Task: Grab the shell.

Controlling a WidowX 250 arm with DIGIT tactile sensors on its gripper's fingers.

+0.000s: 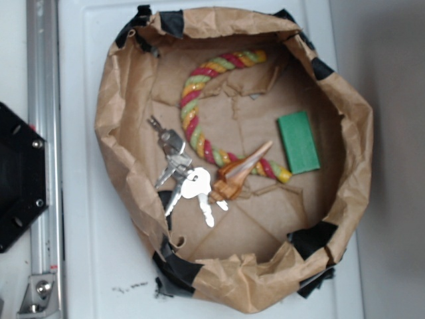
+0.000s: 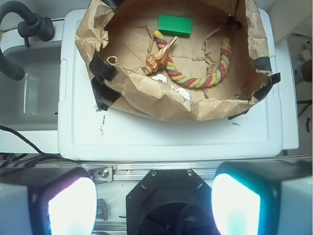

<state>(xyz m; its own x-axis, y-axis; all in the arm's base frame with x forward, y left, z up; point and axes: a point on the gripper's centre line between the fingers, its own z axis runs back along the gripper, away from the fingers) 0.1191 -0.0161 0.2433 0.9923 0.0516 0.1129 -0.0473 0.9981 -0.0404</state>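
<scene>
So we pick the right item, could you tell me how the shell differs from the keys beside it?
The shell is glossy orange-brown, one piece tapering to a pale point; the keys are silver metal, several flat pieces bunched together. The shell lies across the rope; the keys lie beside it. Both sit in the paper-lined basket.

— What do you have listed besides the target?

— You have a crumpled brown paper basin (image 1: 116, 143), patched with black tape (image 1: 312, 239), sitting on a white tabletop (image 1: 109, 272). Inside: a red-yellow-green twisted rope (image 1: 192, 109) curved in an arc, a green block (image 1: 298, 142) lying flat near the rope's end, and a bunch of silver keys (image 1: 182, 179) beside the rope.

— Anything outside it?

— You'll see an aluminium rail (image 1: 43, 133) along the table edge.
</scene>
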